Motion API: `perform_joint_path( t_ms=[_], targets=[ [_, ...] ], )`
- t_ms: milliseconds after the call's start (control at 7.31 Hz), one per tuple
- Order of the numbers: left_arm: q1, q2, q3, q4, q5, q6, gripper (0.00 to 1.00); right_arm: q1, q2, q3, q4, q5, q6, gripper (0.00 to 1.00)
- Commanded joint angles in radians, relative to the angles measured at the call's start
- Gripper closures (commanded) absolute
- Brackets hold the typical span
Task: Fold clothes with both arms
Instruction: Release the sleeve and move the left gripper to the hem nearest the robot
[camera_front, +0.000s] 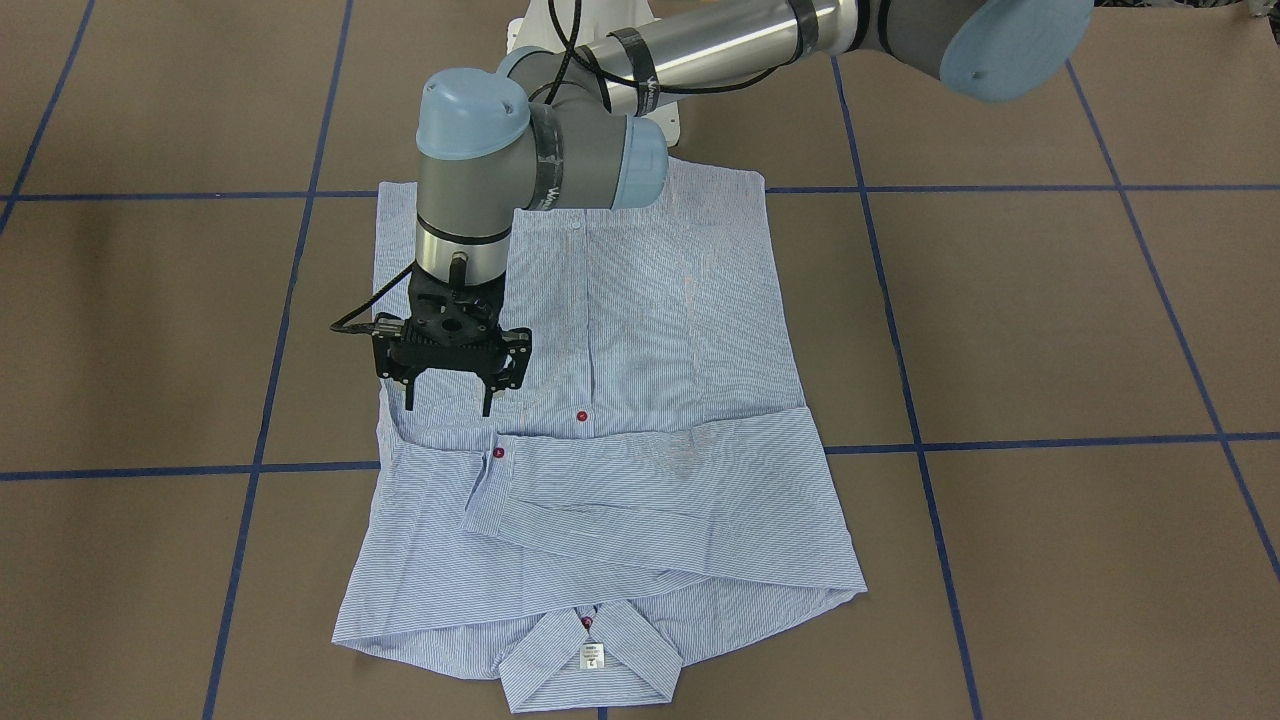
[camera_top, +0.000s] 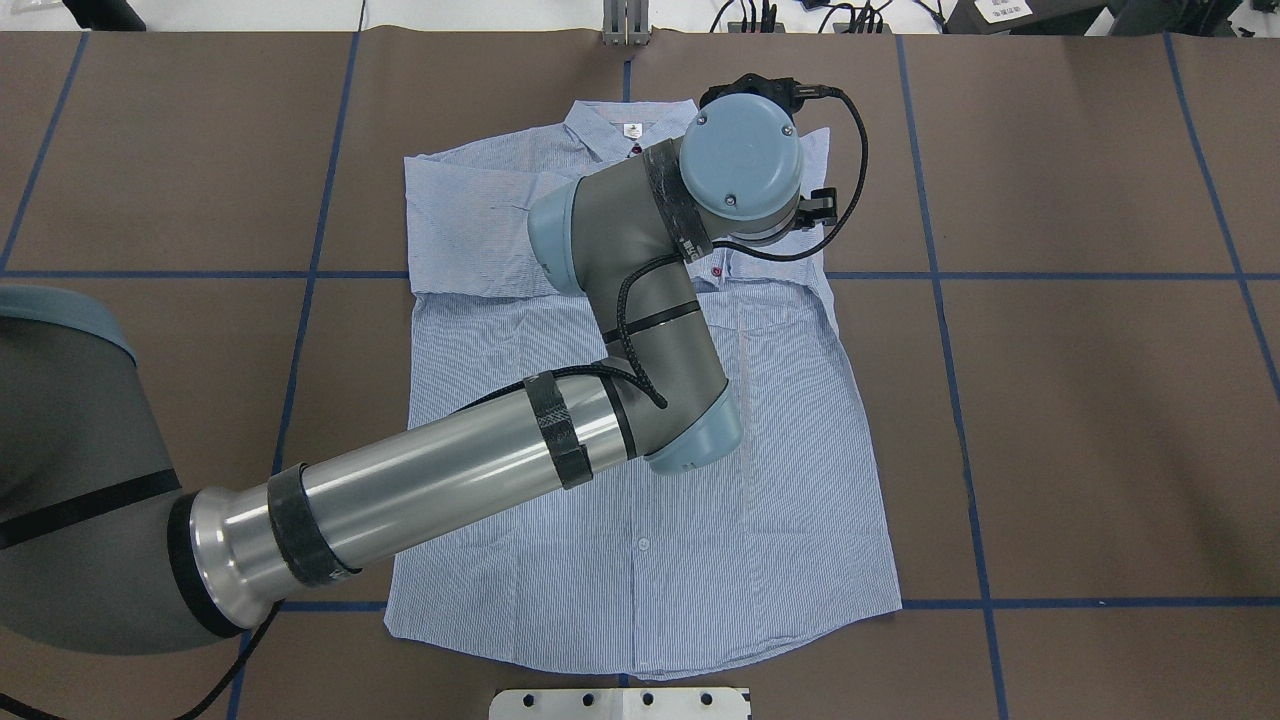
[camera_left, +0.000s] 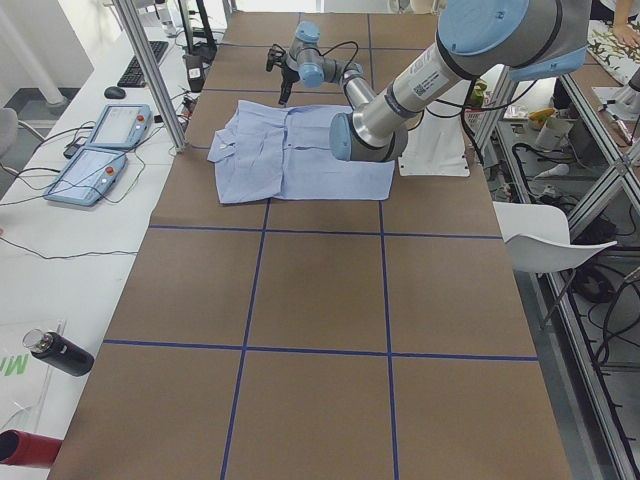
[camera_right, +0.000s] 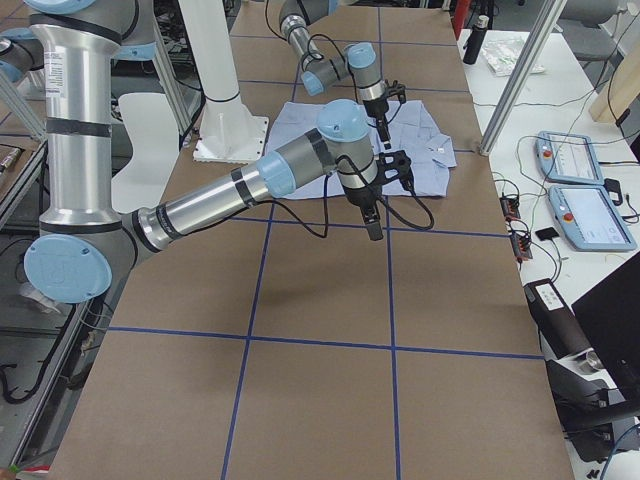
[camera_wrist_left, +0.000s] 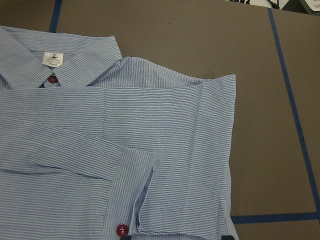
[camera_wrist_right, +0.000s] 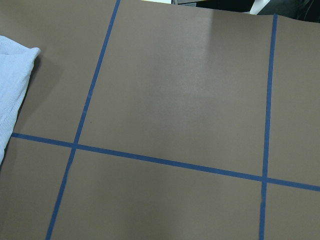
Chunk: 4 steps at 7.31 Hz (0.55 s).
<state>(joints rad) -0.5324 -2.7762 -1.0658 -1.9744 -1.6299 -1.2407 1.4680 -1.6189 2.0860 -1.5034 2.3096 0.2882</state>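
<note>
The light blue striped shirt (camera_front: 640, 300) lies flat on the brown table, buttons up. Its collar and white neck label (camera_front: 591, 655) point away from the robot, and a sleeve (camera_front: 650, 470) is folded across the chest. My left gripper (camera_front: 447, 402) hangs open just above the shirt's right-hand part, close to the cuff with a red button (camera_front: 498, 453); nothing is between its fingers. In the overhead view the left wrist (camera_top: 740, 165) hides it. The left wrist view shows the shirt (camera_wrist_left: 150, 140) and collar below. My right gripper (camera_right: 372, 228) hovers over bare table beside the shirt; it is open.
Blue tape lines (camera_front: 1000, 442) grid the brown table. The white pedestal base (camera_top: 620, 703) sits at the robot's edge. Two teach pendants (camera_left: 100, 150), a bottle (camera_left: 60, 352) and a metal post (camera_left: 150, 70) stand along the operators' side. The shirt's edge (camera_wrist_right: 12, 85) shows in the right wrist view.
</note>
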Motion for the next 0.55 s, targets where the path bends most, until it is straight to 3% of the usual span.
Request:
perform_joint_path(
  t_ms=[0, 274, 410],
  targets=[
    [0.000, 0.094, -0.155, 0.075, -0.005, 0.091, 0.00, -0.021, 0.002, 0.008, 0.076, 0.019, 0.124, 0.00],
    [-0.001, 0.357, -0.555, 0.208, -0.007, 0.118, 0.00, -0.169, -0.002, 0.025, 0.268, 0.005, 0.425, 0.00],
    [0.000, 0.469, -0.714, 0.242, -0.021, 0.157, 0.00, -0.272, -0.003, 0.078, 0.279, -0.040, 0.544, 0.00]
  ],
)
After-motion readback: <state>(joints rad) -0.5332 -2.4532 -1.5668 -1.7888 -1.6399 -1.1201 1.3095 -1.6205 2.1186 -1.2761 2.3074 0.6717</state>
